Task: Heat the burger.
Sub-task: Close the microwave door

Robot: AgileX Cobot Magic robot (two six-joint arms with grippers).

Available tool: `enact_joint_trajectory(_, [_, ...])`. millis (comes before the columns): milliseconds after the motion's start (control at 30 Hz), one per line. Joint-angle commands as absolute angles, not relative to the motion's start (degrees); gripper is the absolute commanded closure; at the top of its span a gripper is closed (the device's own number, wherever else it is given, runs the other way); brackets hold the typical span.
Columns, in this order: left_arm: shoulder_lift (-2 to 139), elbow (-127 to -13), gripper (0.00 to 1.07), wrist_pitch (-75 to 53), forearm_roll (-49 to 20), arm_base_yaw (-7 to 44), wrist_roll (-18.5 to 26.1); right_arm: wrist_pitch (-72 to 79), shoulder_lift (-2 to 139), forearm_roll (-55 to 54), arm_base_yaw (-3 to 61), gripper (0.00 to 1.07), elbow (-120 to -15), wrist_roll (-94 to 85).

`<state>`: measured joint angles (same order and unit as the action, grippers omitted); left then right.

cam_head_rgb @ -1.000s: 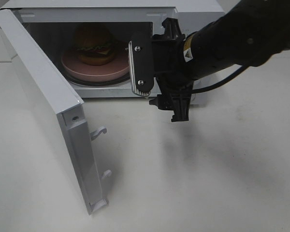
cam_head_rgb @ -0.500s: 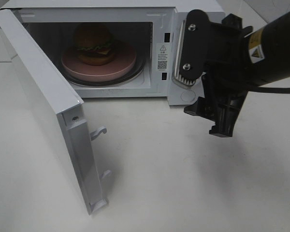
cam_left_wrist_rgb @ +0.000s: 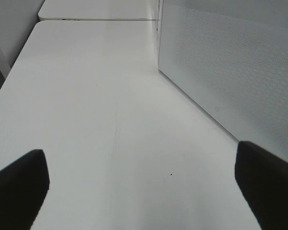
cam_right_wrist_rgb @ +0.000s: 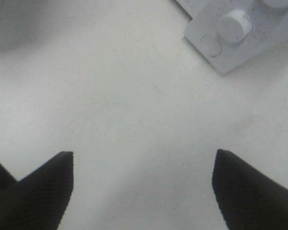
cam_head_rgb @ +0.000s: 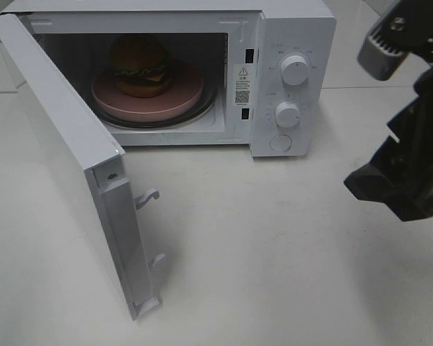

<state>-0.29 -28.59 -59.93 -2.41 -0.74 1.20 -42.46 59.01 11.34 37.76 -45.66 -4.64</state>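
Golden-brown on top, the burger (cam_head_rgb: pixel 139 66) sits on a round pink plate (cam_head_rgb: pixel 180 97) inside the white microwave (cam_head_rgb: pixel 296 29). Its door (cam_head_rgb: pixel 58 144) stands open, swung to the left. The right gripper (cam_head_rgb: pixel 379 119) hangs above the table (cam_head_rgb: pixel 274 252), to the right of the microwave, with its jaws apart and empty. The left gripper (cam_left_wrist_rgb: pixel 141 177) is low over the table near the microwave, with its jaws very wide, holding nothing.

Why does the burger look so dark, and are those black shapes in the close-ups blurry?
Exterior high view: the golden-brown burger on the round pink plate sits in the shaded cavity of the white microwave, so it looks dim. Left wrist view: the left gripper has soft-edged, blurry black tips. Right wrist view: the right gripper shows faint ribbing.
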Motion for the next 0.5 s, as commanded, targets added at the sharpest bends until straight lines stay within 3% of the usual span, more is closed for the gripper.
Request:
enact_joint_trajectory(33, [-1.49,-28.48,0.01,-59.59,-2.35,-0.52,1.15,-51.91,54.49,7.45,37.47,0.31,-45.32,3.44])
enact_joint_trajectory(333, [-1.49,-28.48,0.01,-59.59,-2.35,-0.52,1.15,-66.98,47.73,5.67,37.47,0.31,-45.32,6.59])
enact_joint_trajectory(500, [-1.49,-28.48,0.01,-59.59,-2.35,-0.52,1.15,-72.02,36.61,6.25,37.47,0.31,-45.32,6.59])
